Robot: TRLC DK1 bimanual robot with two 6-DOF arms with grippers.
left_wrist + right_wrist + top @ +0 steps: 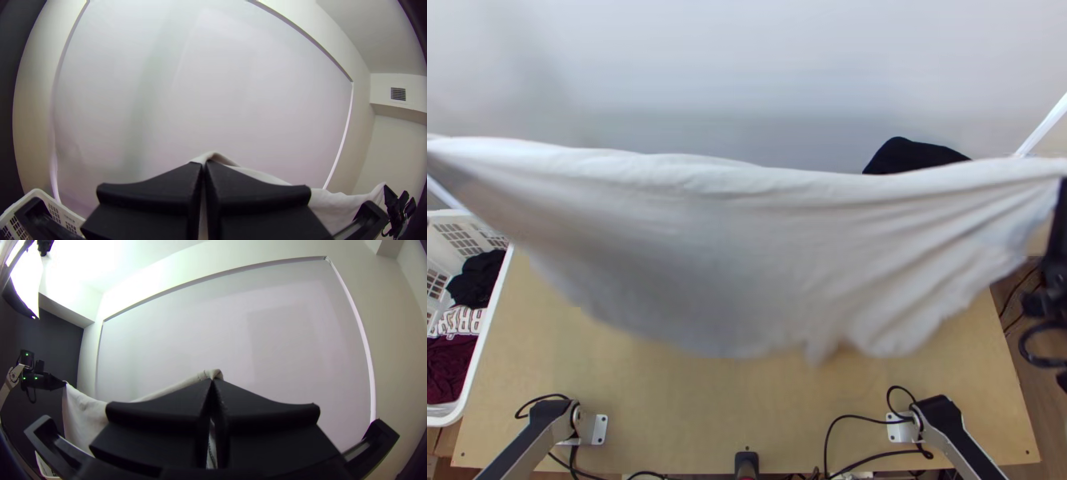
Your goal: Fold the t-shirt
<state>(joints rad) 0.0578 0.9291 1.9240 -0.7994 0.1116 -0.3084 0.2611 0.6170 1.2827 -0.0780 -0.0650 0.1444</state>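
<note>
The white t-shirt (747, 240) hangs stretched between both grippers, held up above the table, its lower edge drooping in loose folds. At the top view's right edge is my right gripper (1058, 232), beside the shirt's upper right corner. In the right wrist view my right gripper (212, 380) is shut on a shirt edge (212, 374). My left gripper (203, 164) is likewise shut, pinching the opposite upper corner of the shirt (212, 156). The cloth's top edge sags slightly between them. How the layers lie cannot be told.
Below the shirt lies the wooden table (691, 408). A white basket (487, 320) with dark and maroon clothes stands beside its left edge. A black item (915, 156) shows behind the shirt. Cables (859, 418) run along the near edge.
</note>
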